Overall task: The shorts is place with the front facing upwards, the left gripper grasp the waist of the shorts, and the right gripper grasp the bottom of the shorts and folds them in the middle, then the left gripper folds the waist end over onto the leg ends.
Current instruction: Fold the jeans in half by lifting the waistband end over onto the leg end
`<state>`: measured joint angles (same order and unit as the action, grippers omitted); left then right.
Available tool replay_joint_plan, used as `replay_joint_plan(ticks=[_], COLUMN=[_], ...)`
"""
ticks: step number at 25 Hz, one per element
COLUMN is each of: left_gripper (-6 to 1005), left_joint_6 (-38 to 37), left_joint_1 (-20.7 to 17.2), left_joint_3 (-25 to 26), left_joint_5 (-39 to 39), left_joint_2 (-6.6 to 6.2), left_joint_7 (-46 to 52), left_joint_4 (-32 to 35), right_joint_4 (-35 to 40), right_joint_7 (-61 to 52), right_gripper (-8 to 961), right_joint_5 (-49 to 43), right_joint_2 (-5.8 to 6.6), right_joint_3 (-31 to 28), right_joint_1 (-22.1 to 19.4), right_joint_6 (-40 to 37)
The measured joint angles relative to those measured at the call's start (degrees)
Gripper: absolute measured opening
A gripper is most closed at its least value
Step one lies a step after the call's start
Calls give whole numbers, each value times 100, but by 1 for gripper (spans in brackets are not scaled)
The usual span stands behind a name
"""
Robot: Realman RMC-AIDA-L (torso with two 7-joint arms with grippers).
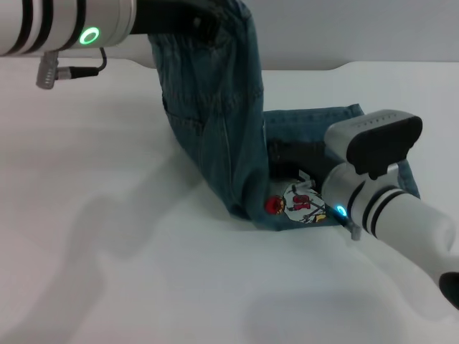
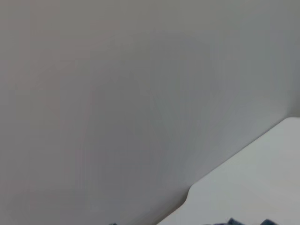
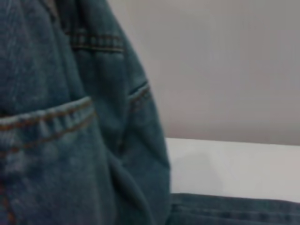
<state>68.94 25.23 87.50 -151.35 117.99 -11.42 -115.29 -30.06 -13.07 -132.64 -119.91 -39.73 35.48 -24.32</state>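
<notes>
The left gripper sits at about 11 o'clock in the head view, high above the table, clamped on the waist of the shorts, so the denim hangs from it in a steep sheet down to a crease near the centre. The right gripper is low at about 3 o'clock, resting on the flat half of the garment just beside the leg ends; whether its fingers are spread or closed I cannot tell, since the wrist housing and cloth hide them. A printed patch shows at the near edge of the flat part. The main risk, as I judge it, is that the waist is carried over while the right gripper is in the way, so the fold lands on the arm rather than on the hems. A second risk is drag: if the lifted half pulls sideways, the lower layer may slide or bunch and the edges end up askew. A slipping grip on the ruffled band would let the cloth collapse short of the leg ends.
</notes>
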Motion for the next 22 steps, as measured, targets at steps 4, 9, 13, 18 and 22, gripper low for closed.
replay_joint_plan(ticks=[4,9,13,18,22], left_gripper=[35,36,36,36,36], left_joint_6=[-44,-161,-191,-239,-249], left_joint_1=[85,111,93,57,69], left_joint_3=[29,15,-2,-12,-28], left_joint_5=[155,342,375,391,394], left_joint_2=[0,17,17,14,14], left_joint_7=[-39,-149,-150,-150,-150], left_joint_4=[-3,-3,1,9,13], right_joint_4=[1,-27,-49,-182,-265], right_joint_7=[-329,-774,-1141,-1205,-1303], right_gripper=[17,17,18,18,18], right_joint_5=[2,2,2,2,1], right_joint_2=[-1,0,2,3,3], right_joint_3=[180,466,668,880,995], right_joint_1=[195,518,712,782,907], right_joint_6=[35,40,45,52,94])
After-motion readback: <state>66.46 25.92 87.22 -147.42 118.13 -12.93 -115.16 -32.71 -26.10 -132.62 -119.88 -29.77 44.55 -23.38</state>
